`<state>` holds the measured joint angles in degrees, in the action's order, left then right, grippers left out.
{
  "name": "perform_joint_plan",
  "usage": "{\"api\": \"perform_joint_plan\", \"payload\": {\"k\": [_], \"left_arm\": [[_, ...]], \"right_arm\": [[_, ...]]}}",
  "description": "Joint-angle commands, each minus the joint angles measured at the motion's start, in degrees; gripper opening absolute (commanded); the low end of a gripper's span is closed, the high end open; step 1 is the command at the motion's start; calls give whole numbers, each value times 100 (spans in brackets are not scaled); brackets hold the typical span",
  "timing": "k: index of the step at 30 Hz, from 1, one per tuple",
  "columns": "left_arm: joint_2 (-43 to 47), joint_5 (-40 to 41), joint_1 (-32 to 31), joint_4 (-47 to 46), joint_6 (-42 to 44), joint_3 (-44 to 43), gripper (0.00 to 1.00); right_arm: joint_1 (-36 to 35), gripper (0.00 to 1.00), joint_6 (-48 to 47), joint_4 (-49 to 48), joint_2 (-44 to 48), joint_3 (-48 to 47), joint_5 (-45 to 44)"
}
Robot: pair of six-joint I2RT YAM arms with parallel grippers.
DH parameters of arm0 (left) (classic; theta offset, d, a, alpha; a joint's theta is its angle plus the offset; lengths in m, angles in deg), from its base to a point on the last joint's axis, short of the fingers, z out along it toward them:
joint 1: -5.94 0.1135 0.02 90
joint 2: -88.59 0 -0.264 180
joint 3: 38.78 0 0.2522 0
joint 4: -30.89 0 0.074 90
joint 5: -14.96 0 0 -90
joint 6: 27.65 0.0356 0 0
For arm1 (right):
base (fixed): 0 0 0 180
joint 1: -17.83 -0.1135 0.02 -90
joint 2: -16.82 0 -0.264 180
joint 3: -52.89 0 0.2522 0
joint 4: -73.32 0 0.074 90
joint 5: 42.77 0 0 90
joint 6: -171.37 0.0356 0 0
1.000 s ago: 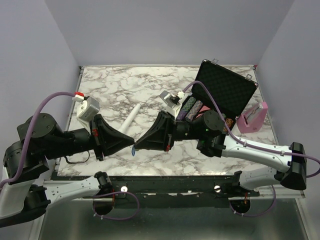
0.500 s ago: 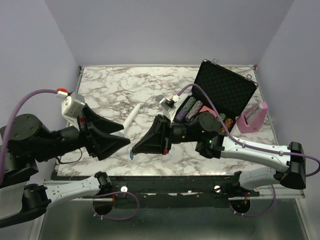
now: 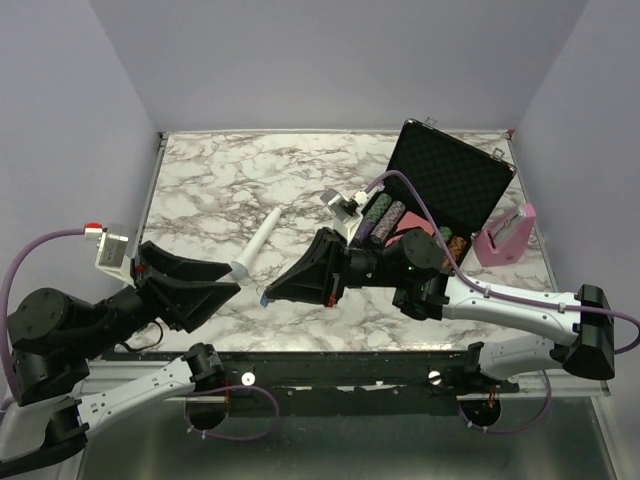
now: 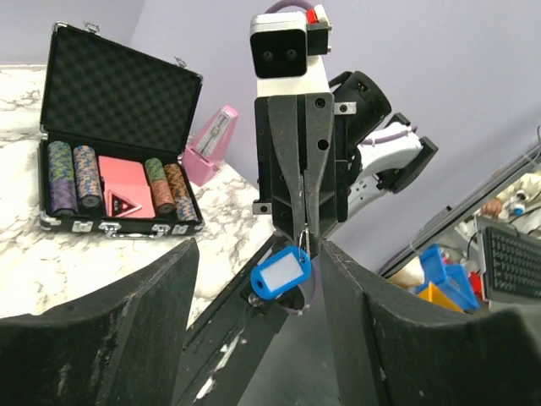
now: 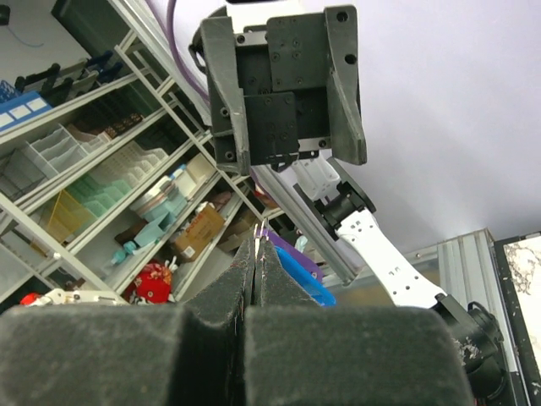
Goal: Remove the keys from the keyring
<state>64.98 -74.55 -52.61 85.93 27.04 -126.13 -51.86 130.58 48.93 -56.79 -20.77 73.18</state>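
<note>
— A grey-veined white marble worktop (image 3: 200,170) under lilac walls. Where are we?

— Our right end effector (image 4: 306,248) is clamped shut on the thin silvery wire keyring (image 4: 314,288), held in the air over the worktop's near edge. The small bright blue plastic key tag dangles from it. Our left end effector (image 3: 220,297) gapes wide, holding nothing, well apart.

— How do we do this well?

— We bring the left in level, pinch the blue tag squarely, then walk it round the coil rather than yank.

— What's in the way?

— The white stick-like tool (image 3: 255,243) lies just beyond. The open black case of poker chips (image 3: 440,190) and the pink metronome (image 3: 505,235) are off to the right.
</note>
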Motion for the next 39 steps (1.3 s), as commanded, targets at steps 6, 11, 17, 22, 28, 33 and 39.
{"api": "perform_joint_plan", "payload": {"k": [6,11,17,22,28,33,39], "left_arm": [[103,4,10,-1166,-512,599,58],[-46,-207,10,-1183,-556,617,48],[-55,-444,10,-1219,-617,740,46],[-82,-515,10,-1201,-644,793,45],[-108,-638,10,-1219,-661,819,40],[-161,-734,10,-1174,-626,767,35],[-293,-919,10,-1122,-609,678,25]], "right_arm": [[-36,1,106,-492,21,31,-249],[-27,1,89,-483,57,40,-275],[-36,1,27,-369,100,40,-354],[-27,1,-26,-272,144,40,-407],[-27,1,-17,-246,162,31,-416],[-27,1,-17,-210,145,22,-416],[-27,1,-17,-201,127,13,-407]]}}
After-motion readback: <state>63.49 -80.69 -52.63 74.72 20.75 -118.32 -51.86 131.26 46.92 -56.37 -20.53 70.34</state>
